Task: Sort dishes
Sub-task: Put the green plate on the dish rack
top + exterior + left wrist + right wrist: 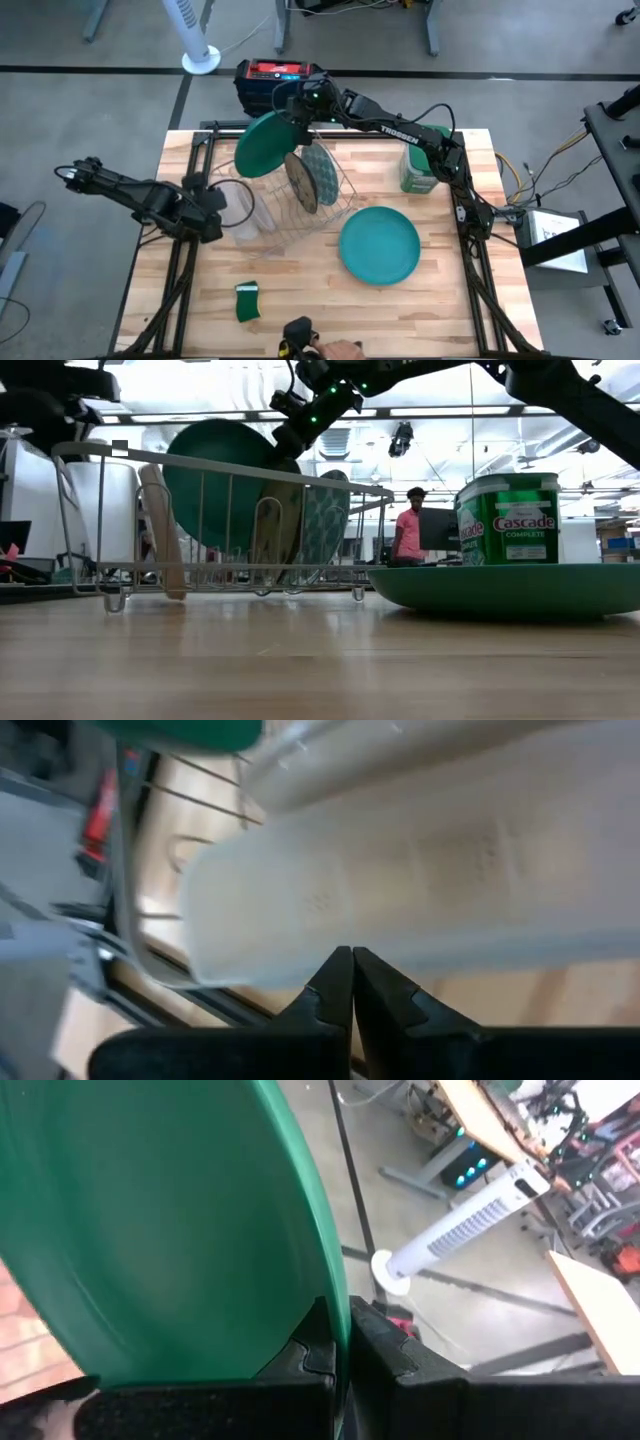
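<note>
Right wrist view: the right gripper's fingers pinch the rim of the dark green plate, holding it on edge above the wire rack, apparently for slotting. Left gripper, fingers closed and empty, waits beside the whitish container. A teal plate lies flat on the desk.

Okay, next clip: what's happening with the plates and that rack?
The right gripper pinches the rim of a round dark green plate over the wire dish rack, where a grey-green patterned plate already stands. The left gripper, shut, sits by a whitish-clear container. A round teal plate lies flat on the wooden table.
</note>
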### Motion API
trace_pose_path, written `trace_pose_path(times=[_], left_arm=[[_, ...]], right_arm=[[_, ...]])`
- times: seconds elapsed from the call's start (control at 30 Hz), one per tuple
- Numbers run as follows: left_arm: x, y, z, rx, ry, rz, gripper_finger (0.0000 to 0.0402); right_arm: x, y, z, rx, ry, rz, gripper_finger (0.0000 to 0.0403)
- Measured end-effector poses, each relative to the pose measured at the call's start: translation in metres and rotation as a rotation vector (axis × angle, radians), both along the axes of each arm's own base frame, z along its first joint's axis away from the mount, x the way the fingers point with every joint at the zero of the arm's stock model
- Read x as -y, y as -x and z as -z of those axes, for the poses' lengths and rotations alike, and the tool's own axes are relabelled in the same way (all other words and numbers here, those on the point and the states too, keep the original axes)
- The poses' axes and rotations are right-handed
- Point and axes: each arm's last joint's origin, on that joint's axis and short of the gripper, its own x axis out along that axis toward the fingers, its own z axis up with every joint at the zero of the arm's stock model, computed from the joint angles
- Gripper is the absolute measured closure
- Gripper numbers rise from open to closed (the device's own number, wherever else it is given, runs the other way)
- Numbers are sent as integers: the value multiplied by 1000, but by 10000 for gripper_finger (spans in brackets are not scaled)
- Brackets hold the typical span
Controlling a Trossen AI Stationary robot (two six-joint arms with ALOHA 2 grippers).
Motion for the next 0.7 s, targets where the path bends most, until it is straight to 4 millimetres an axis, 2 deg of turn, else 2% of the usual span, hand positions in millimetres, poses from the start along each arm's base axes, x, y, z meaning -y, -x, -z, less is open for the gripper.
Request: trace_pose_path(times=[0.13,0.33,0.7], left_arm=[[-3,0,-1,23,-70,-19,401],[-6,-1,-1,28,-78,-44,401],[-5,-3,-18,97,-47,-46,401]], right_arm=[[0,0,1,-8,2,17,401],[1,-3,2,27,24,5,401],[-1,-7,29,-19,20,-32,395]])
